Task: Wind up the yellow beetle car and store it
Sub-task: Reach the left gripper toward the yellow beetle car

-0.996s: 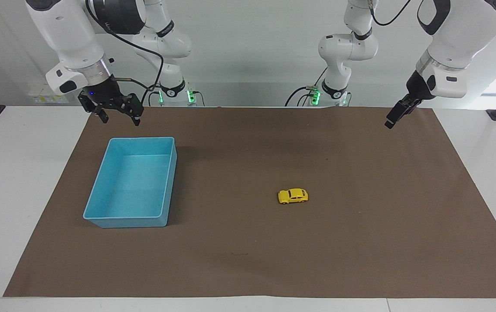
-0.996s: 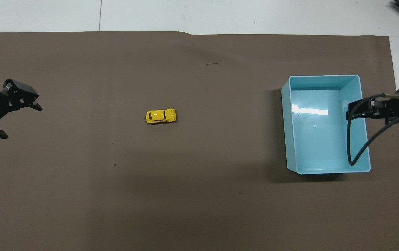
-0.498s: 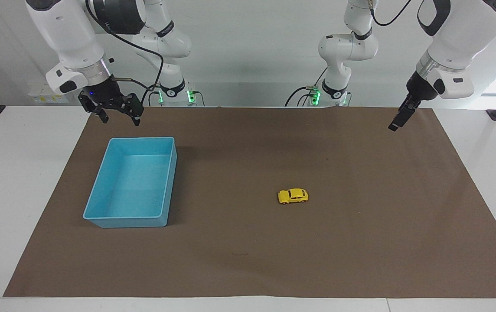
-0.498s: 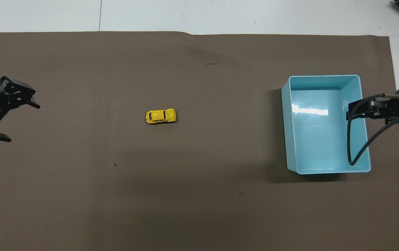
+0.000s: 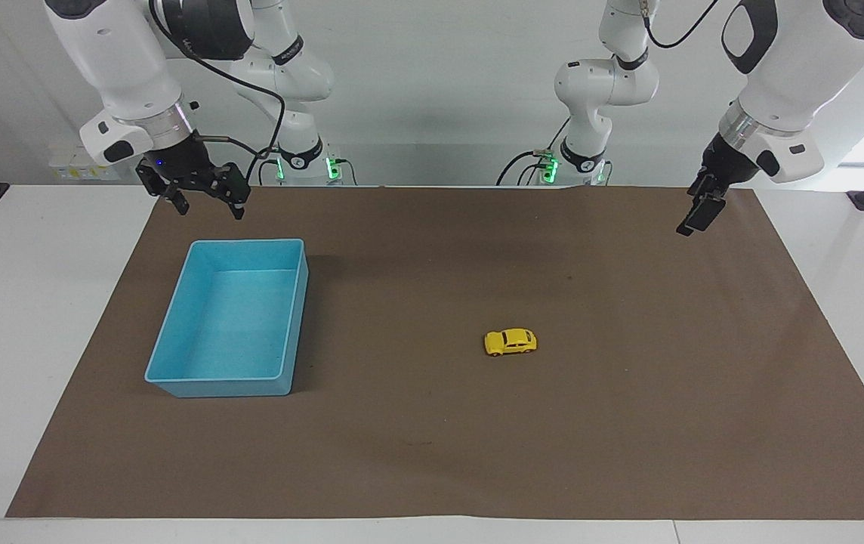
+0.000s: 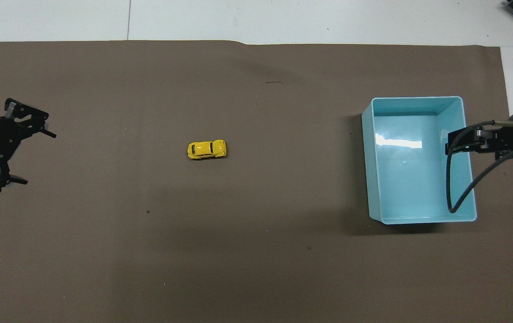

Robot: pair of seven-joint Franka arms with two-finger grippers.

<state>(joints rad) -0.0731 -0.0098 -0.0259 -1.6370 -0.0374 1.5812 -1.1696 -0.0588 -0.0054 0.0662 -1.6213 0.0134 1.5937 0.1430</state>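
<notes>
**Even, bright light with soft shadows**

Both views are bright and evenly lit from above. The brown mat point(image 5: 432, 423) is matte and shows no glare. A white streak of reflected light lies on the floor of the blue tray point(image 6: 375, 179) in the overhead view. The tray casts a soft shadow onto the mat beside it. The yellow beetle car point(image 5: 510, 341) throws only a thin shadow. Both pictures are sharp, with no visible motion blur.

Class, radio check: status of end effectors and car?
Both end effectors, left and right, open, raised, empty. Car on mat, untouched. Path clear.
</notes>
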